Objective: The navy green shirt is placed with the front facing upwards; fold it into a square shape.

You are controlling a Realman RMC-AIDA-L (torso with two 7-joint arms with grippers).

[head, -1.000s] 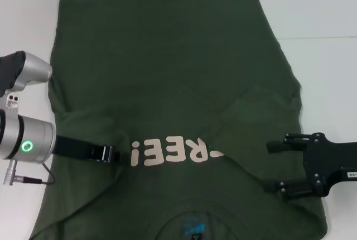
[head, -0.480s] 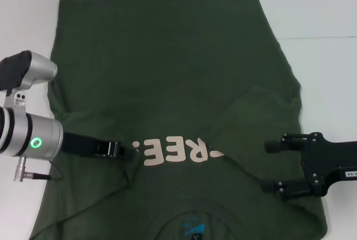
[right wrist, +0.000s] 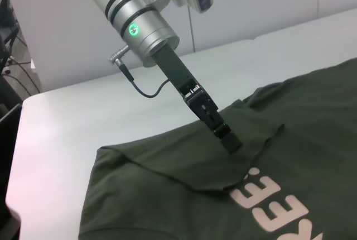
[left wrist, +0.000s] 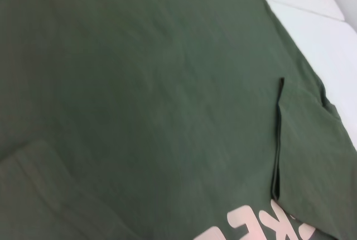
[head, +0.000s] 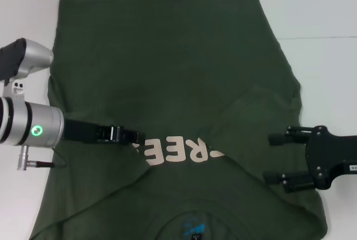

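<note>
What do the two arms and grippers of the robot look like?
The left arm is a silver cylinder with a glowing green ring light, a black end section and a thin black cable at a metal plug; its left gripper is slim and black. The right gripper is black, with two rod-like fingers.

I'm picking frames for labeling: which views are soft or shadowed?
Head view: even light, the navy green shirt crisp, faint shadow under the left gripper. Left wrist view: soft, lettering cropped. Right wrist view: bright, with the left gripper casting little shadow on the cloth.
</note>
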